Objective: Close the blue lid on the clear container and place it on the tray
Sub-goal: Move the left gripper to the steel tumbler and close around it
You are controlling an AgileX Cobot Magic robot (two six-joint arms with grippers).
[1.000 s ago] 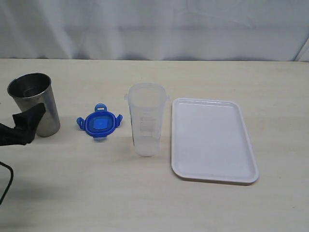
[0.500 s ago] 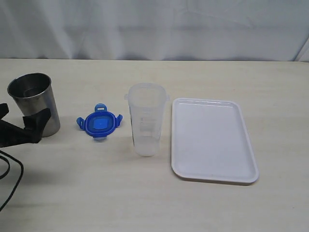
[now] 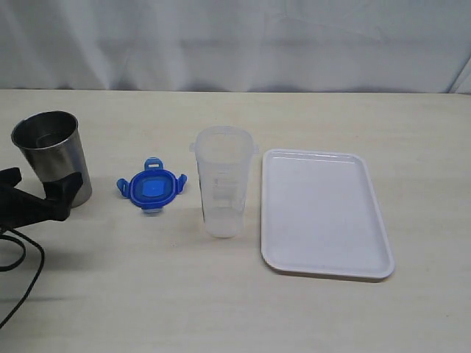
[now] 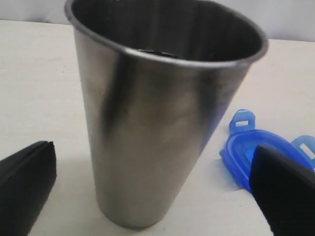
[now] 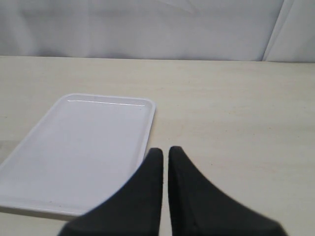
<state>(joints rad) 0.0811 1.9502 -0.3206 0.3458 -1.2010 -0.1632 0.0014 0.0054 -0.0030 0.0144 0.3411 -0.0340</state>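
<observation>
The blue lid (image 3: 151, 187) lies flat on the table, left of the clear container (image 3: 223, 180), which stands upright and uncovered. The white tray (image 3: 324, 213) lies just right of the container with nothing on it. My left gripper (image 3: 40, 193) is open at the table's left edge, low in front of a steel cup. In the left wrist view the left gripper (image 4: 152, 162) has its fingers spread wide with the cup in line between them, and the lid (image 4: 246, 152) shows beyond one finger. My right gripper (image 5: 166, 150) is shut and holds nothing, beside the tray (image 5: 83, 142). It is out of the exterior view.
A grey steel cup (image 3: 51, 147) stands upright at the far left, left of the lid; it fills the left wrist view as the cup (image 4: 157, 113). A black cable (image 3: 22, 265) loops on the table at the left edge. A white curtain hangs behind the table.
My left gripper has turned and shifted slightly: one finger showed across the cup before, now both spread fingers show, one low in front of it. Lid, container and tray have not moved.
</observation>
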